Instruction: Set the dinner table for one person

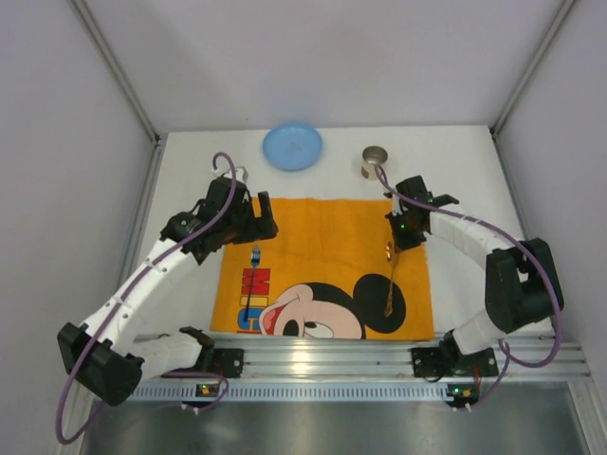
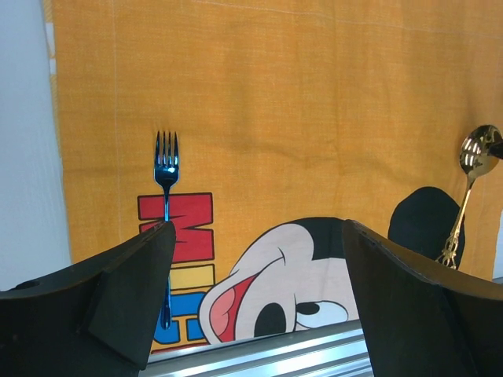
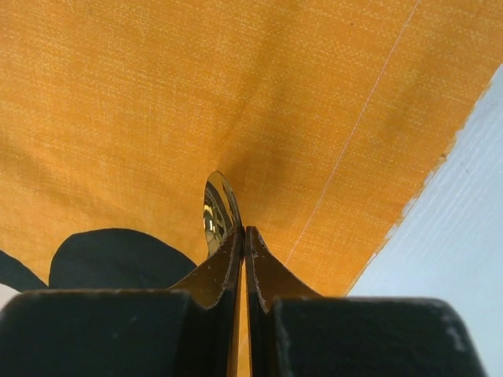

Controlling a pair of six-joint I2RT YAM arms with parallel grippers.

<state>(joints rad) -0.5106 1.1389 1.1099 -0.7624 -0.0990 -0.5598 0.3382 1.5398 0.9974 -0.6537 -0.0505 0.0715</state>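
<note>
Both fork (image 1: 253,270) and spoon (image 1: 390,280) run near-to-far over dinner table (image 1: 190,161); heads far.

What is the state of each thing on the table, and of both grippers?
Mat: spread flat on the table.
Fork: lying flat on the mat's left side, free.
Spoon: on the mat's right side, bowl end gripped.
Plate: empty, on the table beyond the mat.
Cup: upright, right of the plate.
Left gripper: open, empty.
Right gripper: shut on the spoon.

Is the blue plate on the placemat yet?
No, the blue plate sits on the bare white tabletop beyond the orange placemat's far edge.
</note>
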